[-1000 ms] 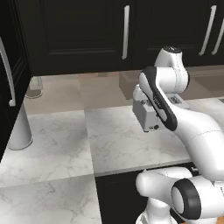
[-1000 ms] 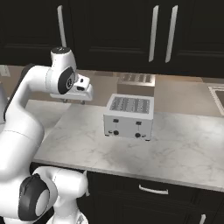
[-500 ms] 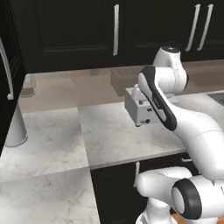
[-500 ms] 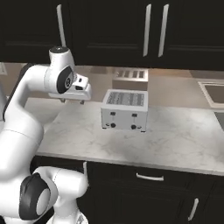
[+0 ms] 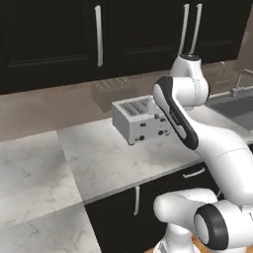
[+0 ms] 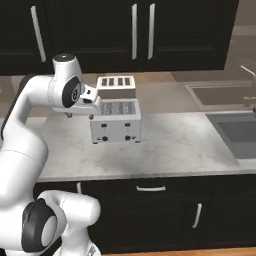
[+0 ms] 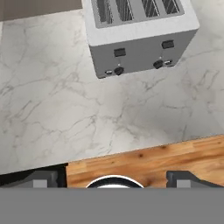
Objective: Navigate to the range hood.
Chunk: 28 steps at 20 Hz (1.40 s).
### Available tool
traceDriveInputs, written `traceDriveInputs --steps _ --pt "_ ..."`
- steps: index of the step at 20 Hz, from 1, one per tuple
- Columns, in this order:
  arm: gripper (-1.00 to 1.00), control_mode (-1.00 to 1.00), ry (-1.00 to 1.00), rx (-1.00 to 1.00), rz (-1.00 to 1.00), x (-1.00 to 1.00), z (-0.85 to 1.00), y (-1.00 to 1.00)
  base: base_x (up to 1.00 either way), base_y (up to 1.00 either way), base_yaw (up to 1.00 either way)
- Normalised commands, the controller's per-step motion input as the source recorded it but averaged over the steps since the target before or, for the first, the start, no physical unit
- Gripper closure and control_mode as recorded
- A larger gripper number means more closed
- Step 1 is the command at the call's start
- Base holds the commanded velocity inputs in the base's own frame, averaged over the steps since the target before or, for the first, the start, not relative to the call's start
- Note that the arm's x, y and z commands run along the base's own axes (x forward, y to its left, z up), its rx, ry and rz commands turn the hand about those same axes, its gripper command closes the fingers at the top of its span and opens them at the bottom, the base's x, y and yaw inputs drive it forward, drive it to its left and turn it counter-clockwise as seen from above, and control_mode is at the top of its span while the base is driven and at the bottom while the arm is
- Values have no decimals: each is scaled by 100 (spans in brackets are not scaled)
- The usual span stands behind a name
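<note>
claw (image 7: 113,177) hangs open, empty, above marble counter (image 7: 61,113) near toaster (image 7: 139,35).

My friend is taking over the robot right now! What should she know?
Gripper: tips wide apart in the hand view, holding nothing, up over the counter edge.
Around it: a grey four-slot toaster stands on the marble counter, just ahead of the hand. A sink lies to the right, and black cabinets hang above.
Done: the base has turned rightward at the counter, so the toaster and sink now sit in front.
Left: the range hood is not reached yet; keep driving until it comes up, then stop facing it.
</note>
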Motion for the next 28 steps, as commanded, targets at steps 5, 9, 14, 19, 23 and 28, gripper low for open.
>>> traceDriveInputs --steps 5,9,14,19,23,28 --pt "-100 100 0 0 0 0 0 0 0 -10 -50" --pt "-100 100 0 0 0 0 0 0 2 -30 -55" --pt "-100 100 0 0 0 0 0 0 12 -22 -58" --pt "-100 100 0 0 0 0 0 0 29 -2 -56" --pt "-100 100 0 0 0 0 0 0 24 -3 -54" --pt "-100 100 0 0 0 0 0 0 28 -6 -53"
